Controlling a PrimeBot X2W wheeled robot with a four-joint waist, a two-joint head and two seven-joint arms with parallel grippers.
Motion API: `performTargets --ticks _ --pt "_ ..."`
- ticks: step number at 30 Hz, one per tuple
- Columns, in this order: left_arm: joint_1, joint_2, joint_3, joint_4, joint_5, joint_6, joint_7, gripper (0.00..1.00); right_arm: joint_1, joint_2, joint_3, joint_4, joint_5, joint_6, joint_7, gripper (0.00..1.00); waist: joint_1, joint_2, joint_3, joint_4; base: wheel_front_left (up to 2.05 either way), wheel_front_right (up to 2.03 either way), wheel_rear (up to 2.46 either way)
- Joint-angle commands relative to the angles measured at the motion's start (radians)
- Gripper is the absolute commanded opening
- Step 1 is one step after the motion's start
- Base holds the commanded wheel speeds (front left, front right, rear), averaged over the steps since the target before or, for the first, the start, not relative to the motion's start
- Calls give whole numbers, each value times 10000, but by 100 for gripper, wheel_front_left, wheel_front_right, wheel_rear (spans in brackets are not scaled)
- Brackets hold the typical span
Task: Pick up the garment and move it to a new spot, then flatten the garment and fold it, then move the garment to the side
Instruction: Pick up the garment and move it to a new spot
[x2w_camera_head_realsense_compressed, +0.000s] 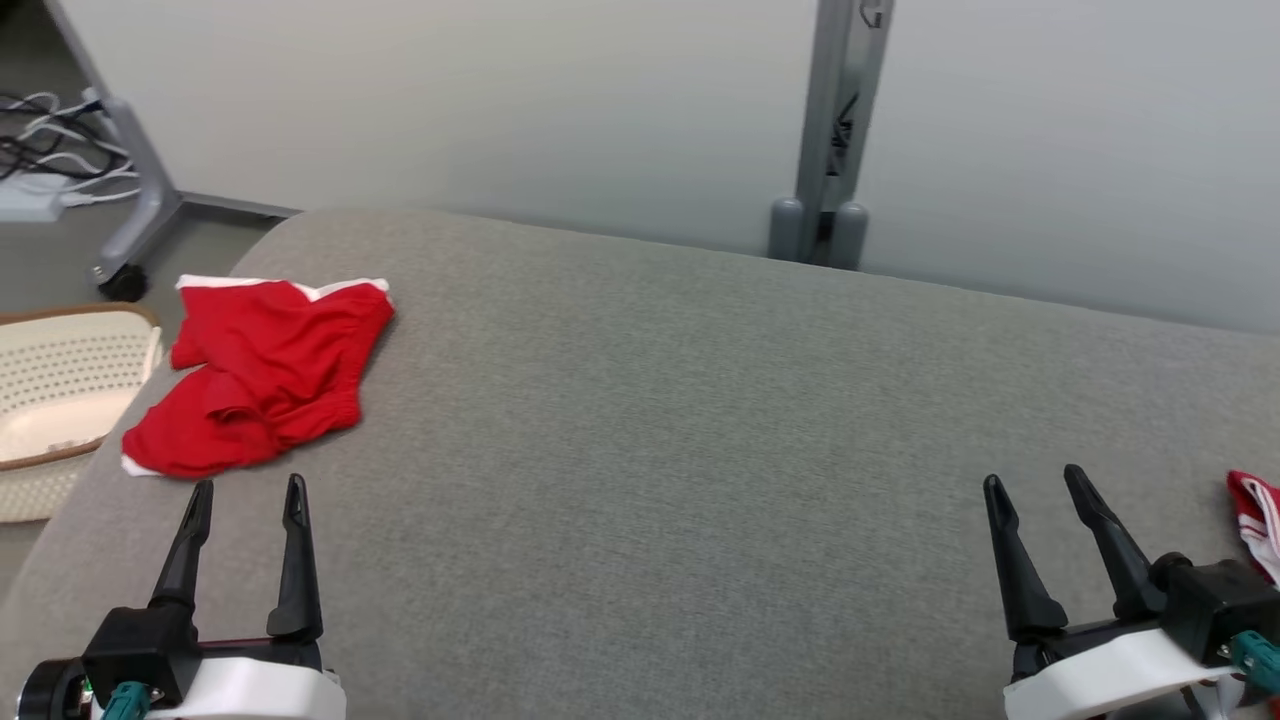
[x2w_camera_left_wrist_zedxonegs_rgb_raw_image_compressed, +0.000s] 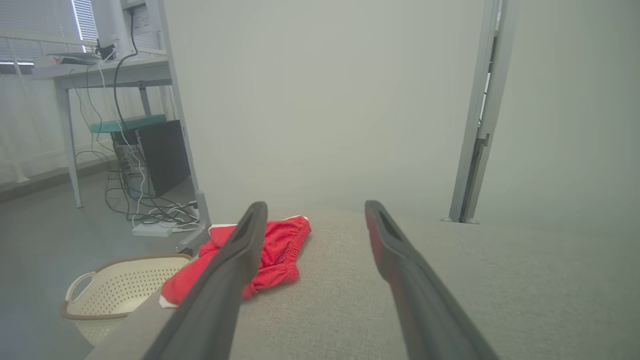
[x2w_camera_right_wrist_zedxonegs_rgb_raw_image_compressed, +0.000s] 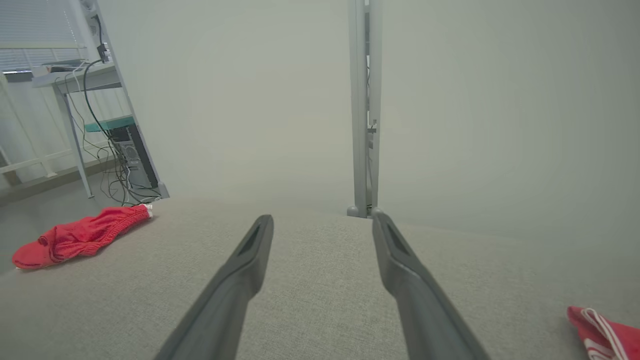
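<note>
While both arms sit low at the near edge, nothing is gripped. The left end effector (x2w_camera_head_realsense_compressed: 249, 485) has its fingers spread wide and empty, with the tips just short of the red shorts (x2w_camera_head_realsense_compressed: 262, 375). The right end effector (x2w_camera_head_realsense_compressed: 1034, 476) is the same, wide apart and empty, over bare grey fabric tabletop (x2w_camera_head_realsense_compressed: 650, 420).

The shorts lie at the far-left corner of the tabletop, their left side right at the rounded edge, above the perforated laundry basket (x2w_camera_head_realsense_compressed: 50, 370) on the floor. They are rumpled and doubled over on themselves, not flat. This is probably a drop or set-aside spot, out of the clear middle where flattening would go.

A second red-and-white garment (x2w_camera_head_realsense_compressed: 1258, 520) pokes in at the right edge, just beside the right wrist. I cannot tell which piece is up next. The spread, low fingers look like a ready pose before a reach, and the left is nearest the shorts.

The long axis of the shorts runs diagonally from near-left to far-right. A white-trimmed edge faces far, and there is a white corner at near-left. A gathered elastic hem faces right and near. Whether that hem is the waist or a leg opening is unclear.
</note>
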Motion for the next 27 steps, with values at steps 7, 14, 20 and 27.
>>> performTargets --ticks 7,14,20,27 --pt "117 116 189 -85 -158 86 -54 100 -151 -41 268 113 244 3 -109 100 0 -1 -40 1372 0 0 0" --pt "70 187 222 -115 -186 -15 -83 100 -179 -41 318 229 310 3 -227 100 0 -1 -3 1566 0 0 0" --pt "-3 196 251 -101 -174 -9 -104 100 -191 -41 292 290 323 3 -235 100 0 -1 29 1513 0 0 0" --pt "-559 162 442 -305 -133 218 -116 100 -268 -42 246 258 285 3 -192 100 0 -1 146 1436 0 0 0"
